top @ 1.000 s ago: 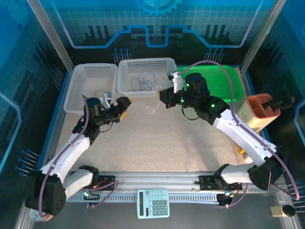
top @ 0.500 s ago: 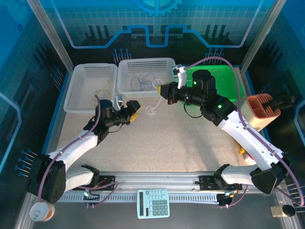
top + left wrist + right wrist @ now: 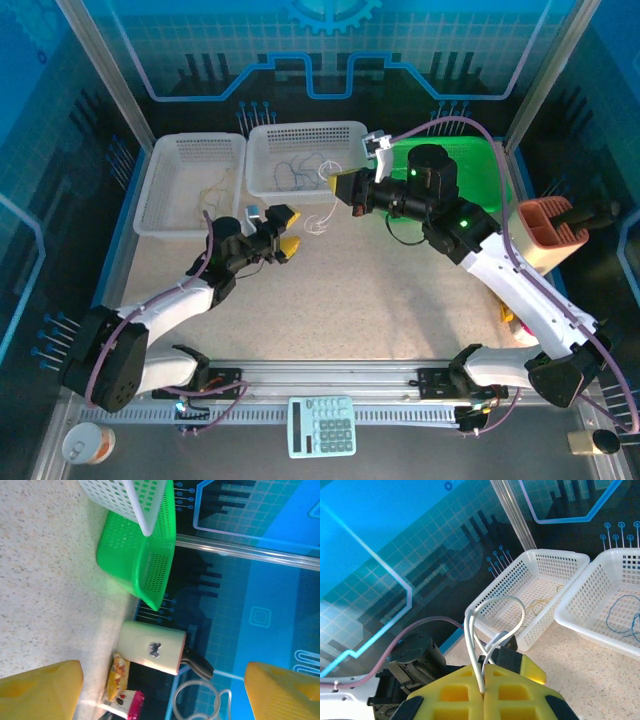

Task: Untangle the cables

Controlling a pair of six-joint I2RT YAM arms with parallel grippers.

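Found the right gripper [image 3: 483, 687] clenched on the white cable [image 3: 496, 598], with the yellow pads pressed flat together, the strands pinched in the seam and a narrow loop standing up out of it. Saw from above that same tool held over the table [image 3: 380, 300], just in front of the middle basket [image 3: 270, 190], with the white cable dangling beneath it in a small curl; could not judge the curl's lowest part as touching the surface or clear of it. Found the left gripper [image 3: 287, 231] released, with its yellow fingers [image 3: 40, 690] spread wide and nothing between them. Located it low over the table, near the dangling curl and a little to its left, apart from it. Made out, through the left wrist camera, the white loop in the gap beyond the two spread fingers, touching neither. Noted the blue cable [image 3: 295, 172] lying loosely looped on the floor of the middle basket, and the yellow-tan cable [image 3: 213, 187] lying in the left basket [image 3: 175, 165], both well apart from either tool. Noted the green basket [image 3: 475, 160] to the right of the middle one, partly behind the right arm. Spotted a cream-and-brown holder [image 3: 540, 235] at the table's right edge and a calculator [image 3: 322, 425] on the near rail between the two arm bases.
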